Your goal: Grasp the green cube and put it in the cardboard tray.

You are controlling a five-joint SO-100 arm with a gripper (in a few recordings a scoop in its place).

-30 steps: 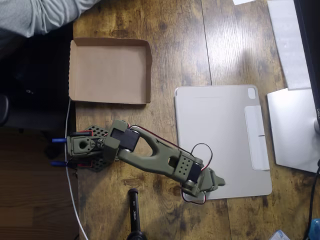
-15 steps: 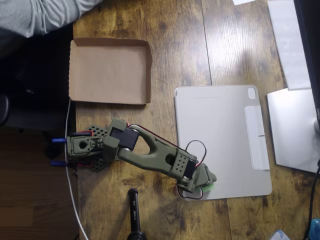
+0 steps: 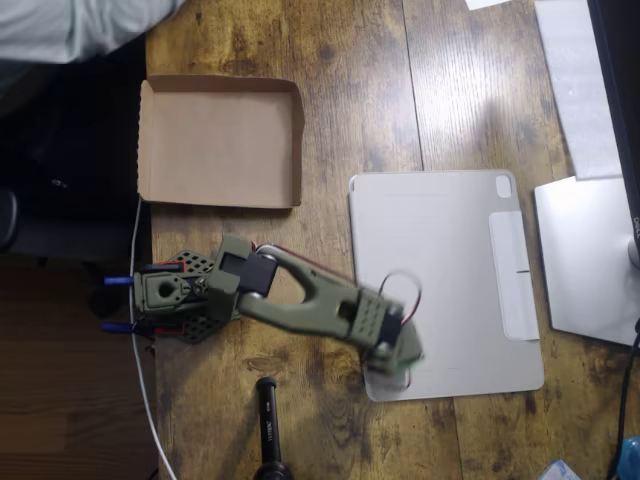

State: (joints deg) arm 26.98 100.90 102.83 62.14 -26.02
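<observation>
One camera here, hung high over the worktop point(image 3: 360, 120), staring straight down. It takes in the tray point(image 3: 220, 142) at upper left, the arm point(image 3: 300, 305) low in the middle, and the pad point(image 3: 450, 270) to the right.

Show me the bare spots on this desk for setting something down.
Bare wood lies between the cardboard tray and the grey pad, running to the top edge. The tray's floor is bare too. It is crowded at the pad's lower left corner, where the arm and gripper hang, blurred.
</observation>
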